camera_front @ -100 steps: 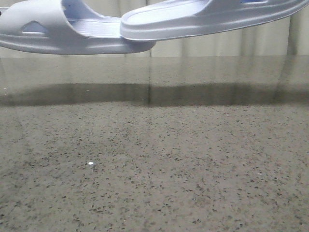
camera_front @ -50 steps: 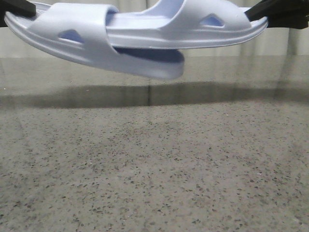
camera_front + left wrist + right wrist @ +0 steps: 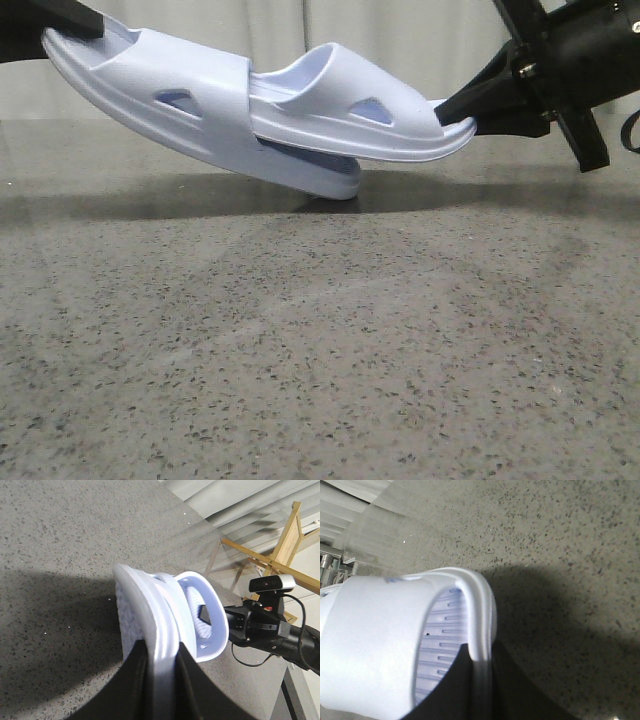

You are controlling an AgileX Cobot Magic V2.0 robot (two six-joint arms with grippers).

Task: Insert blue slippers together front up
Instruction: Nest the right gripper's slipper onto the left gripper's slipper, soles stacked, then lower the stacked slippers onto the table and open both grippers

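Two pale lavender-blue slippers hang over the table, pushed into each other. The left slipper (image 3: 150, 95) tilts down to the right, its low end almost on the table. The right slipper (image 3: 370, 125) passes under the left one's strap and lies on its footbed. My left gripper (image 3: 55, 20) is shut on the left slipper's raised end; the left wrist view shows the sole rim (image 3: 162, 645) between the jaws. My right gripper (image 3: 462, 103) is shut on the right slipper's end, its rim (image 3: 481, 645) between the jaws.
The speckled grey stone table (image 3: 320, 350) spreads below the slippers. A pale curtain (image 3: 400, 25) hangs behind. In the left wrist view a wooden frame (image 3: 280, 545) stands beyond the table.
Both slippers have come down from the top of the view and tilted. The right slipper has slid further under the left one's strap. The right gripper has come into view.
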